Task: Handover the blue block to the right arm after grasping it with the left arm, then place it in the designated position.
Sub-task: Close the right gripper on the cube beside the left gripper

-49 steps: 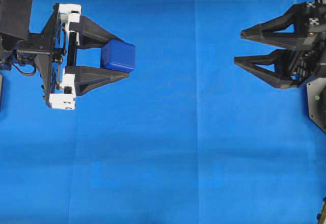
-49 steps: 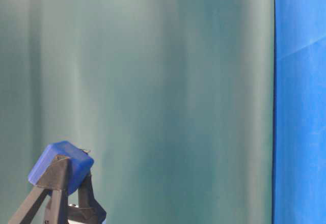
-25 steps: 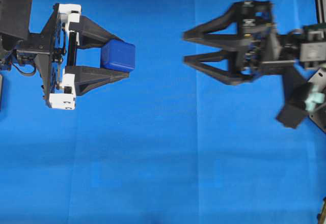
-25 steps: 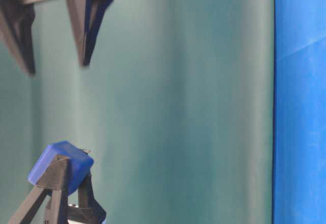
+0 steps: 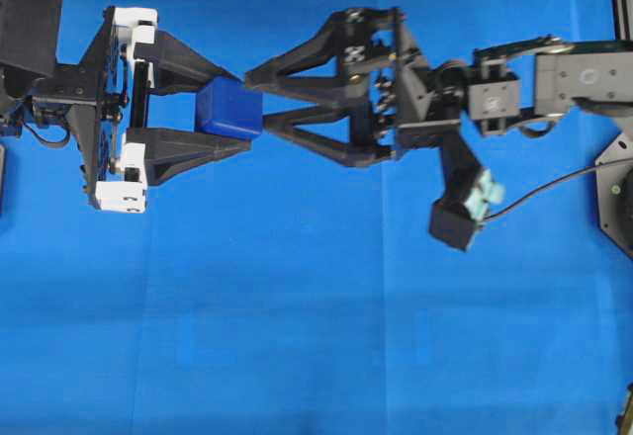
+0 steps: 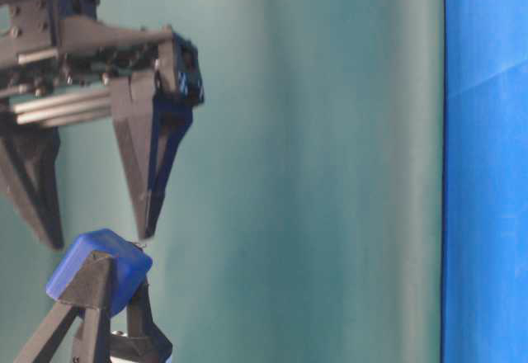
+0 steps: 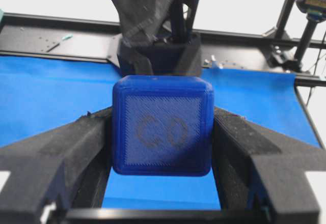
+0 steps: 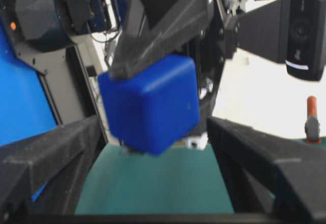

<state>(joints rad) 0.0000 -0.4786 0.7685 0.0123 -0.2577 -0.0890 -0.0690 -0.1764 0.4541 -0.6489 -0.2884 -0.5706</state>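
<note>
A blue cloth [image 5: 316, 336] covers the desk throughout; a teal backdrop [image 6: 330, 165] stands behind in the table-level view.

The blue block [image 5: 229, 109] is held clear of the desk, clamped between the two fingers of the left hand [image 5: 223, 109], which grip it on opposite faces. The left wrist view shows the block [image 7: 162, 124] seated squarely between the pads, one face bearing faint circular marks.

The right hand [image 5: 259, 99] is spread wide, its pointed tips level with the block's free end. In the overhead view the tips appear to touch or just reach the block; contact cannot be confirmed. In the right wrist view the block [image 8: 148, 102] sits between the parted fingers [image 8: 48, 150], not yet pinched.

Judgement: the step in hand is the handover. To do it well, the right hand should advance until the block sits deep between its pads, on the faces the left fingers leave bare, and close firmly before the left hand lets go. Early release risks a drop.

No containers are visible, and no marked placement spot can be identified.
</note>
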